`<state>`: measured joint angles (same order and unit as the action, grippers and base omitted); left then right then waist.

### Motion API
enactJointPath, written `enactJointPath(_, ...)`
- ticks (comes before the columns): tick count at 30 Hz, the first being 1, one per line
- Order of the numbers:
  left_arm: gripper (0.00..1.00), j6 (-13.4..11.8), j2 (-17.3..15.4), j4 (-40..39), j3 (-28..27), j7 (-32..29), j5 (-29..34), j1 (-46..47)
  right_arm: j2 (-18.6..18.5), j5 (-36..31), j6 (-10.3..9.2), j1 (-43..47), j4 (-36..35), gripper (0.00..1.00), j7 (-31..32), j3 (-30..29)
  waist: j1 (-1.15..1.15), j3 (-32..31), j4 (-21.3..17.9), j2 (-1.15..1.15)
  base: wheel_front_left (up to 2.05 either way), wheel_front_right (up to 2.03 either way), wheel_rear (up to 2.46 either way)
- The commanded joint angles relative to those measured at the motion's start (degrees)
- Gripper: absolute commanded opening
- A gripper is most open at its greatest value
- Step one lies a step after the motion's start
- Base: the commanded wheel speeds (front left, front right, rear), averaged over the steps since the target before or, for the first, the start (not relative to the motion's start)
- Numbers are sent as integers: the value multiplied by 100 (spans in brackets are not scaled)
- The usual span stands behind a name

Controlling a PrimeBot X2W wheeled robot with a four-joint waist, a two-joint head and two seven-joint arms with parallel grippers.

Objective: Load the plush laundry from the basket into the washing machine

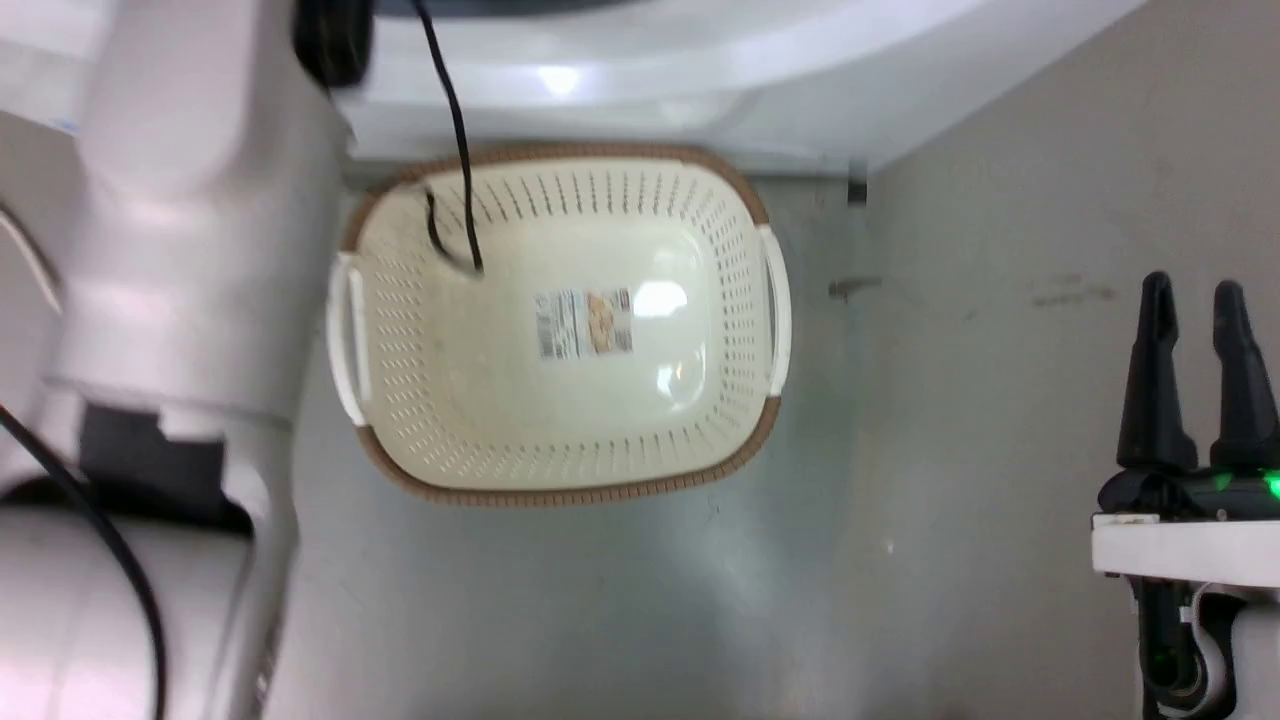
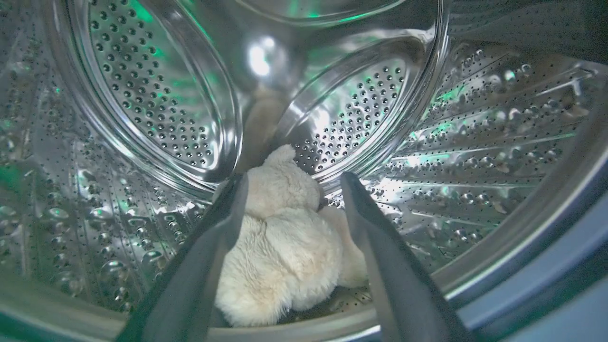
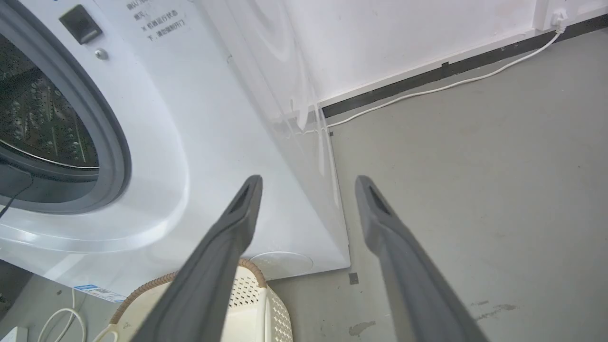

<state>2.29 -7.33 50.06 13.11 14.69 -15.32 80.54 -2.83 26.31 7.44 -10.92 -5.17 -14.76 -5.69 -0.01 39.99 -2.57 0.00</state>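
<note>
Resting in the washing machine (image 2: 475, 142), the plush laundry (image 2: 280, 247) lies between the released jaws of the left gripper (image 2: 294, 180). A careless pull-back could snag fur and drag it out. The right gripper (image 3: 308, 183) is released too.

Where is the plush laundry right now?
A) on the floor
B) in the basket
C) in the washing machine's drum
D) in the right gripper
C: the plush laundry lies inside the perforated drum of the washing machine, seen past the open left gripper, while the basket shows a bare bottom.
</note>
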Motion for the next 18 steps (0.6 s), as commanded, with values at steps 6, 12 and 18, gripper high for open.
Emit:
enactJointPath(6, 100, 41, 130, -406, -32, 29, -26, -1200, -5, -169, 5, 132, 296, 100, -24, 28, 1, -1012, 147, 0, 0, 0, 0)
enactJointPath(12, 100, 90, 257, -818, -59, 30, -119, -2309, -5, -221, 5, 280, 523, 100, -24, 72, 1, -1721, 159, 0, 0, 0, 0)
enactJointPath(18, 100, 52, 311, -1208, -20, 30, -77, -3257, -5, -395, 5, 532, 682, 100, -24, 165, 1, -2365, 208, 0, 0, 0, 0)
